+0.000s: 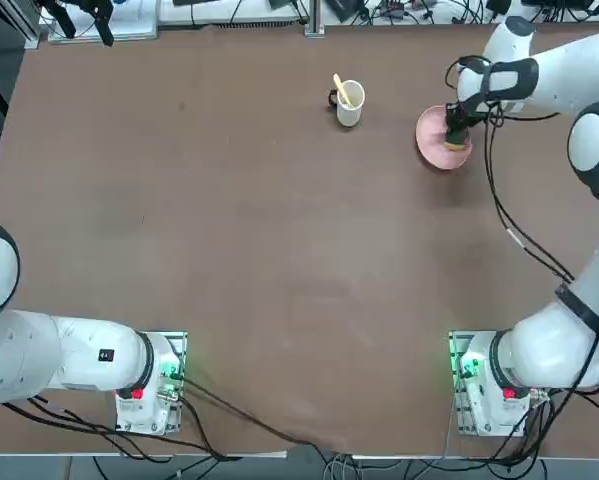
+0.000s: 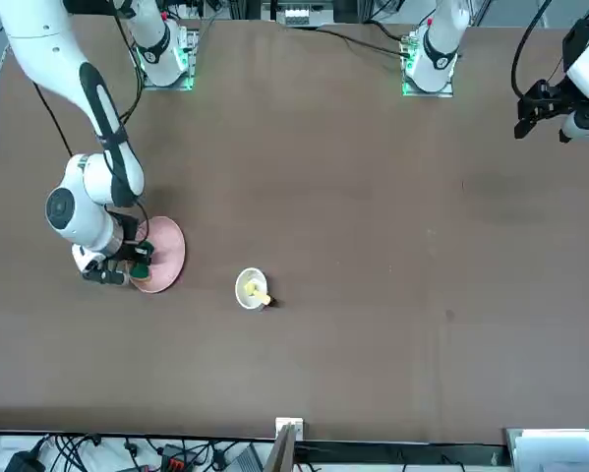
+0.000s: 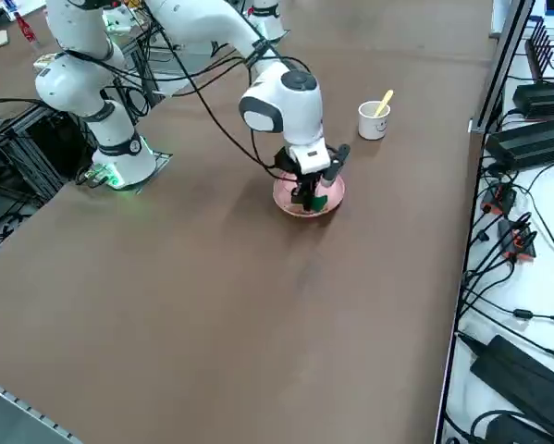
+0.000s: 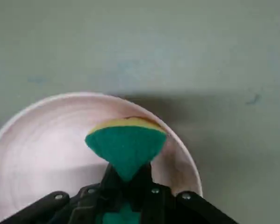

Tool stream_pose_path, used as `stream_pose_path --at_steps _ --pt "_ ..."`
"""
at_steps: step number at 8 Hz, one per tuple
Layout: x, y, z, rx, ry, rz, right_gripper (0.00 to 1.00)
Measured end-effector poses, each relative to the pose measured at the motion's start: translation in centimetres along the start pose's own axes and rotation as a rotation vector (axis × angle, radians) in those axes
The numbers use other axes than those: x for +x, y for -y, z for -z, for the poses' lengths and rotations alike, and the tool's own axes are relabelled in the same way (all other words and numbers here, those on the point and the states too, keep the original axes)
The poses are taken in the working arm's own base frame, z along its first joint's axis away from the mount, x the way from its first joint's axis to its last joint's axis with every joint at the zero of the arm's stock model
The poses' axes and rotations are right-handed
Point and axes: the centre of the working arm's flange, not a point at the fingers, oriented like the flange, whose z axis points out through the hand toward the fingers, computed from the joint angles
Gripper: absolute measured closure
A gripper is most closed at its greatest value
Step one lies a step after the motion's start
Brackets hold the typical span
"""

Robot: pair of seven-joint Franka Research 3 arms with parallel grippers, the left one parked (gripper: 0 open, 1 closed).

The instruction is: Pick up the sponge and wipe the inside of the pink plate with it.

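Pinching the sponge (image 4: pixel 125 144), the right gripper (image 4: pixel 125 186) has its two fingers (image 4: pixel 112 184) closed on the block's sides, green face toward the wrist camera and the yellow layer along the far edge. Sponge and gripper sit inside the pink plate (image 4: pixel 32 140), over its pale interior, toward one side of the rim; whether the sponge touches the plate surface cannot be told.

In the top view, the right gripper (image 1: pixel 457 128) is above the pink plate (image 1: pixel 429 138) at roughly 1 o'clock on the worktop (image 1: pixel 229 250), the sponge (image 1: pixel 455 143) showing green below the fingers.

White mug (image 1: pixel 350 104) with a yellow utensil (image 1: pixel 342 89) standing in it: at about 12 o'clock, well apart from the plate, toward its 9 o'clock side.

Worktop: brown, plain.
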Motion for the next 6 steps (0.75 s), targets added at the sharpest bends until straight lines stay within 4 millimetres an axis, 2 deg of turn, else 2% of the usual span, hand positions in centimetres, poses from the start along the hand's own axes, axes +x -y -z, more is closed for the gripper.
stream_pose_path --at_steps 1,2,4,5,6 --pt "0.5 0.3 1.2 0.003 -0.013 0.003 0.91" --pt "1.0 0.2 3.7 0.004 -0.004 0.003 0.91" --pt "1.1 -1.6 11.3 0.001 0.067 0.005 0.91" --pt "0.3 -4.2 14.8 0.004 0.097 0.031 0.91" --pt "-0.7 -8.0 16.9 0.012 0.119 0.060 0.91"
